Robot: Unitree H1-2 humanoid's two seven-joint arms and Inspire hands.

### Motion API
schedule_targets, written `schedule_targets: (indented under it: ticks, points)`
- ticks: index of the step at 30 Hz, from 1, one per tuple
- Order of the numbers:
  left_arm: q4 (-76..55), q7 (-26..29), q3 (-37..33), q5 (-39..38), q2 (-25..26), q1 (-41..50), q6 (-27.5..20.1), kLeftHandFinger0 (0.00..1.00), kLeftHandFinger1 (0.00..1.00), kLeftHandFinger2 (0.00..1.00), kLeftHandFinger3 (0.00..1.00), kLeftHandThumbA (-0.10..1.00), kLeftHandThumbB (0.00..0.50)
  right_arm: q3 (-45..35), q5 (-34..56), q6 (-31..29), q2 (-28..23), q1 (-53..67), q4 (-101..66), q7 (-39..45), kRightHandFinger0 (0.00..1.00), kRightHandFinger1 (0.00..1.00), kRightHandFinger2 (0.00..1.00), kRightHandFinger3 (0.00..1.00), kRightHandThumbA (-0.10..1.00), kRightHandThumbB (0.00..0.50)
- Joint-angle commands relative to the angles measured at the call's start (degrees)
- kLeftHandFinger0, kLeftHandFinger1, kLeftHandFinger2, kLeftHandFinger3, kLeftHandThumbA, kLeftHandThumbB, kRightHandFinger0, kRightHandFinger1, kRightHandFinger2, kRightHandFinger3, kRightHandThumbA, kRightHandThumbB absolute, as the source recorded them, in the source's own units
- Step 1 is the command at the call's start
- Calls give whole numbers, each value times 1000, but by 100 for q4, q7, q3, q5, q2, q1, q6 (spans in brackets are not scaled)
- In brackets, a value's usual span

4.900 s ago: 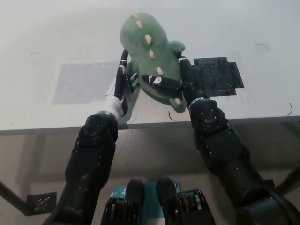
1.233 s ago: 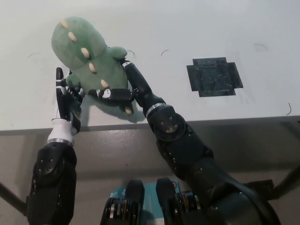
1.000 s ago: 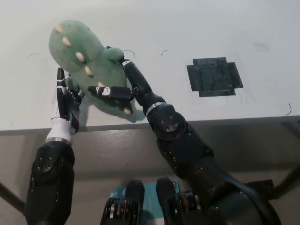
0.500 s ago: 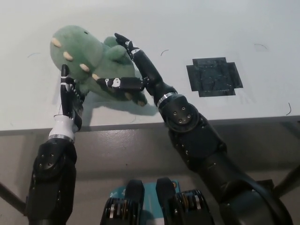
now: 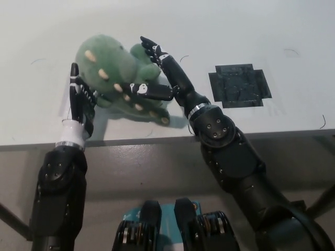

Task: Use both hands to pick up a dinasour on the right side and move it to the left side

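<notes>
We count one green plush dinosaur [image 5: 118,73], one black tape patch [image 5: 239,85], one white table [image 5: 251,31] and two robot hands.

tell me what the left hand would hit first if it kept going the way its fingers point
Probably nothing: the left hand points up the picture along the green dinosaur, whose side it may graze; ahead lies bare white table. Depth is unclear.

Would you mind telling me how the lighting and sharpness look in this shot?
Head view: soft, even light; the white table shows no harsh glare; the dinosaur casts a dim shadow toward the near edge; everything reads slightly soft, with no obvious motion blur.
</notes>
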Motion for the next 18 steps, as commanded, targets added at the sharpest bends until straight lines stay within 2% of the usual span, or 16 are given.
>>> schedule_targets:
  ticks: [1,5,9,13,16,18]
  points:
    - [-161,-136,-50,-44,34,-329,-140,1000,1000,1000,1000,1000,419,-120,57,233,-53,-191,-339,158,1000,1000,1000,1000,1000,213]
    - [-202,-131,-98,4,37,-352,-173,1000,1000,1000,1000,1000,398,-165,99,239,-78,-158,-395,223,1000,1000,1000,1000,1000,193]
    - [-225,-138,-139,8,49,-391,-185,1000,1000,1000,1000,1000,397,-194,67,328,-91,-169,-394,229,1000,1000,1000,1000,1000,203]
    - [-228,-132,-156,-2,34,-390,-187,1000,1000,1000,1000,1000,398,-183,36,383,-139,-173,-393,283,1000,1000,1000,1000,1000,179]
    - [-231,-139,-143,-14,57,-371,-207,1000,1000,1000,1000,1000,410,-225,103,67,-157,-183,-257,331,1000,1000,1000,1000,1000,139]
    - [-209,-178,-113,-45,108,-344,-261,1000,1000,1000,1000,1000,420,-272,138,-187,-157,-229,-88,330,1000,1000,1000,1000,1000,142]
